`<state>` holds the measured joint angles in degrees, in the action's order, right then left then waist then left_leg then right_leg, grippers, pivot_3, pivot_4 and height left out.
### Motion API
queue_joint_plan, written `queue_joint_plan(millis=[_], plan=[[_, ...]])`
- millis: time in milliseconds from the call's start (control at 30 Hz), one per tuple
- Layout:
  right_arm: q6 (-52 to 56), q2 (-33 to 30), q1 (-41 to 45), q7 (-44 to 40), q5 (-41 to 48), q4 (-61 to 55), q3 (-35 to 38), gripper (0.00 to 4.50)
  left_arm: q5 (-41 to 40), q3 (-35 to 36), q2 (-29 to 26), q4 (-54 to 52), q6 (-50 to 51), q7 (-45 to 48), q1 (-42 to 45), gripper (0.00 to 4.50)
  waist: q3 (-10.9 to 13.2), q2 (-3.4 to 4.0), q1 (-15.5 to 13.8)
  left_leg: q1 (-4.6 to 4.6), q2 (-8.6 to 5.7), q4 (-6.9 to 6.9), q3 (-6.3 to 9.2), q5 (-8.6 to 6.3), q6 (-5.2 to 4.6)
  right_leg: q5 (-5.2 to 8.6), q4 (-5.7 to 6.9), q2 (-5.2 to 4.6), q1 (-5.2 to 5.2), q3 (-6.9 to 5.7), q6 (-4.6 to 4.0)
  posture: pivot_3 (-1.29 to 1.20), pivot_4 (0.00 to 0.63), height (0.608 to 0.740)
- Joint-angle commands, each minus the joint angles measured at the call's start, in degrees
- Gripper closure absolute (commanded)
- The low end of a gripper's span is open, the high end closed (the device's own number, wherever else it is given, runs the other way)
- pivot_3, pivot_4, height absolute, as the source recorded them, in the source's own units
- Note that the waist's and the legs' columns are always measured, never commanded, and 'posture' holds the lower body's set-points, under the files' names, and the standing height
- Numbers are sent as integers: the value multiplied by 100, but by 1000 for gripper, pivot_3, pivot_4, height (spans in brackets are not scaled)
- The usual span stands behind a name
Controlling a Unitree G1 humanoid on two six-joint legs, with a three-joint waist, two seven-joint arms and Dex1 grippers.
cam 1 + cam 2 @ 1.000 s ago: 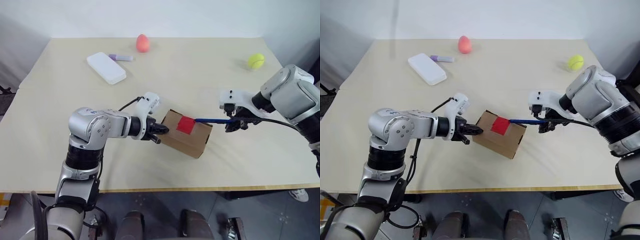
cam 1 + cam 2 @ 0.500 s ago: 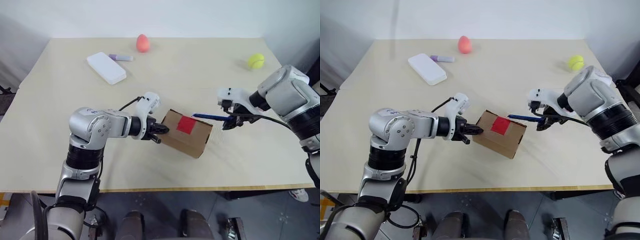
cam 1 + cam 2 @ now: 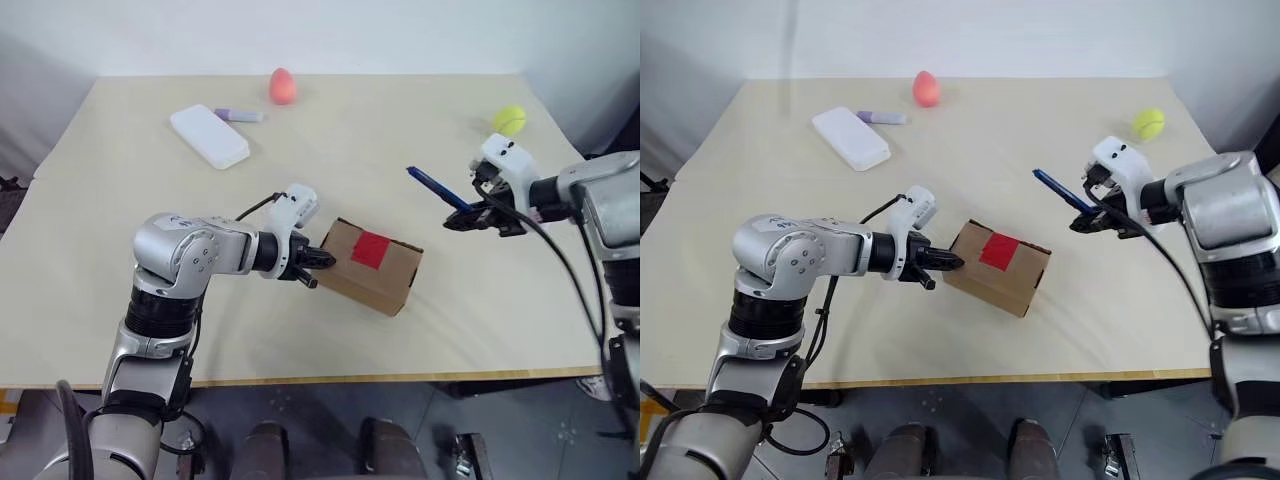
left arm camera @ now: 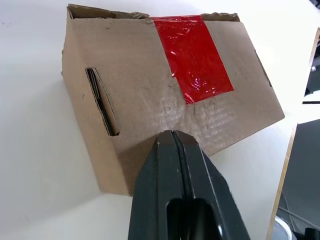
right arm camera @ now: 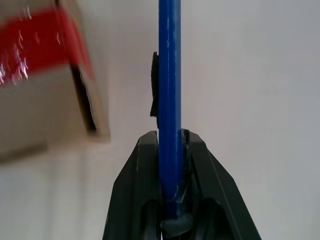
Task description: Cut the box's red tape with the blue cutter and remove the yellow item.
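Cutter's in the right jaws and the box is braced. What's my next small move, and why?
Probably move the right gripper farther from the box to set the cutter down on bare table. The cutter is clamped but hangs in the air, apart from the box. The shut left gripper presses the box's end to steady it.

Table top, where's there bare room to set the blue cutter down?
The table is bare on the near right, between the box and the right edge, below the right end effector holding the blue cutter. The middle, between the white case and tennis ball, is free too. Around the box it's crowded by the left end effector.
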<state>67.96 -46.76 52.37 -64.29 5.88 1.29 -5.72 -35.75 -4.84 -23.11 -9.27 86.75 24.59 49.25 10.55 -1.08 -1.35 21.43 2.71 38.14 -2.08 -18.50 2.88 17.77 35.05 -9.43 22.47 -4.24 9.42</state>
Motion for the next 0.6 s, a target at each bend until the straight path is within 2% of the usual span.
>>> queue_joint_plan(millis=[33, 167, 333, 467, 600], plan=[[329, 541, -303, 935, 282, -820, 1100, 4330, 62, -52, -240, 0, 165, 47, -192, 4500, 0, 0, 8, 2, 0, -3, 0, 0, 0, 0, 0, 0, 3, 0, 0, 0, 150, 740], [332, 1214, -708, 1696, 554, -1349, 1807, 4330, 44, 45, -331, -60, 165, 130, -221, 4500, 0, 1, 49, 0, 1, -7, -7, 0, 0, 0, 5, 0, 9, 0, 0, 0, 150, 740], [358, 1568, -1366, 2006, 1090, -1950, 2349, 4330, -21, 355, -132, -373, 444, 18, -381, 4500, 0, 1, 69, 0, 1, -7, -7, 0, 0, 0, 6, 0, 8, 0, 0, 0, 150, 740], [640, 1540, -1723, 2065, 1598, -2435, 2685, 4330, -259, 572, 16, -612, 575, -121, -520, 4500, 0, 1, 77, 0, 1, -10, -7, 0, -1, 0, 3, 0, 9, 0, 0, 0, 150, 740], [834, 1320, -2046, 2304, 1770, -2684, 2695, 4330, -446, 564, -4, -831, 575, -305, -743, 4500, 0, 1, 82, -2, 1, -9, -6, 0, -1, 0, 5, 0, 7, 1, 0, 0, 150, 740]])
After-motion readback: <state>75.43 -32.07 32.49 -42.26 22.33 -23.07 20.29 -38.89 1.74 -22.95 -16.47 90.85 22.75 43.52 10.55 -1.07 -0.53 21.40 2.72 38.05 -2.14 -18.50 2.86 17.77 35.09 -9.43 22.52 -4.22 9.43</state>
